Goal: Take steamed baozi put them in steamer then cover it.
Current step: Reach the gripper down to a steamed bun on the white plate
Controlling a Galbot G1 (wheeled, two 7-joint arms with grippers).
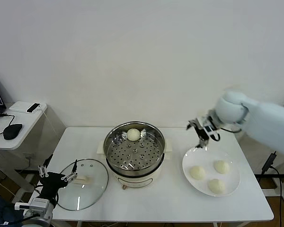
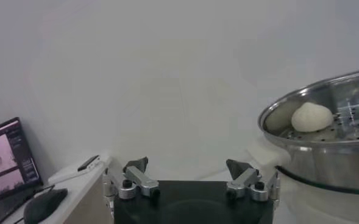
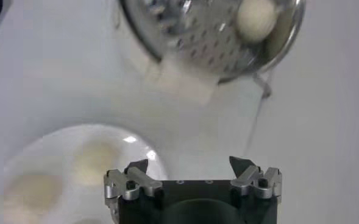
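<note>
The steamer [image 1: 134, 158] stands mid-table with one steamed baozi [image 1: 133, 135] on its perforated tray, toward the back. Three more baozi [image 1: 197, 172] lie on a white plate [image 1: 232, 179] to its right. The glass cover [image 1: 92, 175] lies flat on the table left of the steamer. My right gripper [image 1: 202, 137] hangs open and empty above the plate's back-left edge; in its wrist view the gripper [image 3: 190, 164] shows the plate [image 3: 57, 140], two baozi [image 3: 97, 161] and the steamer [image 3: 197, 36]. My left gripper [image 1: 58, 171] is open and empty by the cover's left rim [image 2: 186, 165].
A low side table [image 1: 19, 124] at the far left holds a mouse [image 1: 12, 130] and a white box [image 1: 27, 107]; a laptop [image 2: 5, 158] shows in the left wrist view. A dark stand and cable [image 1: 270, 163] are past the table's right edge.
</note>
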